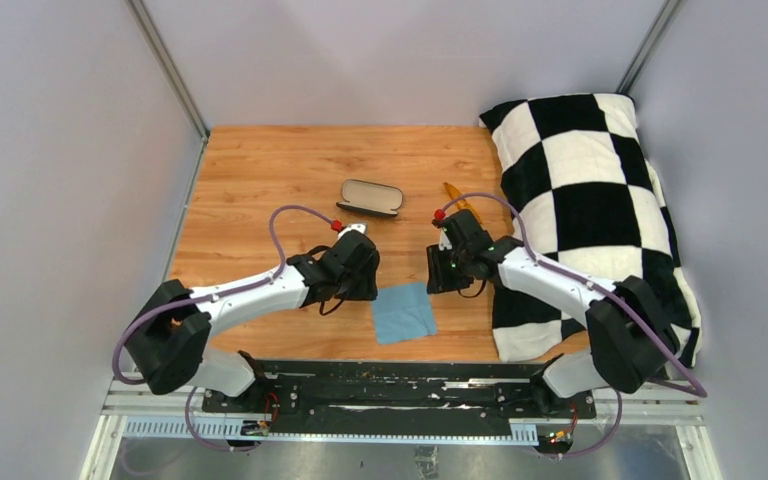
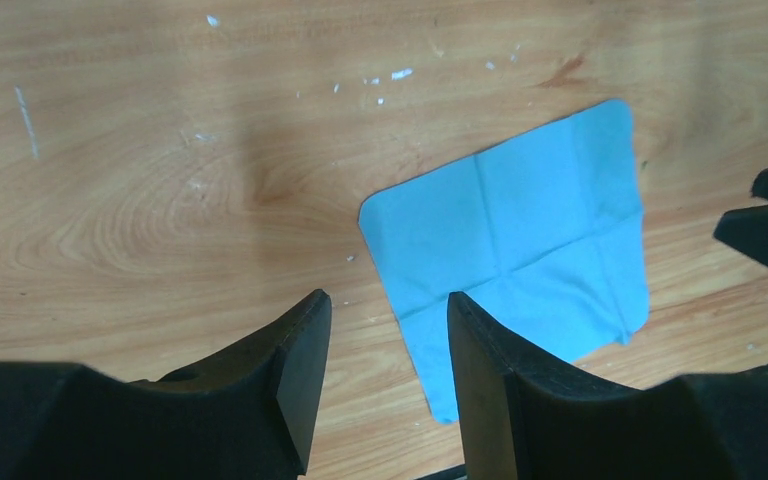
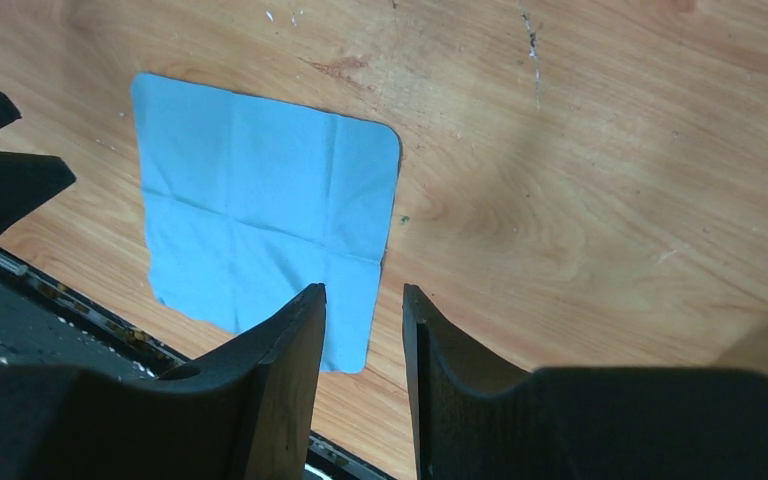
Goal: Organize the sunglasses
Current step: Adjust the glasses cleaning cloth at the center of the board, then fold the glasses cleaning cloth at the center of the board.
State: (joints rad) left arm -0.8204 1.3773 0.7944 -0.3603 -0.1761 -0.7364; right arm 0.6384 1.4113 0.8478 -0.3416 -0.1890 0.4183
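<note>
The amber-orange sunglasses (image 1: 456, 196) lie on the wooden table (image 1: 260, 180) by the pillow's left edge, partly hidden behind the right arm's cable. A dark oval glasses case (image 1: 372, 197) lies left of them. A light-blue cloth (image 1: 404, 312) lies flat between the two grippers, and shows in the left wrist view (image 2: 530, 230) and the right wrist view (image 3: 260, 220). My left gripper (image 1: 358, 284) (image 2: 387, 300) is open and empty, just left of the cloth. My right gripper (image 1: 447, 278) (image 3: 362, 292) is open and empty, just right of the cloth.
A black-and-white checkered pillow (image 1: 590, 210) covers the table's right side. Grey walls stand on the left, back and right. A black base rail (image 1: 400, 385) runs along the near edge.
</note>
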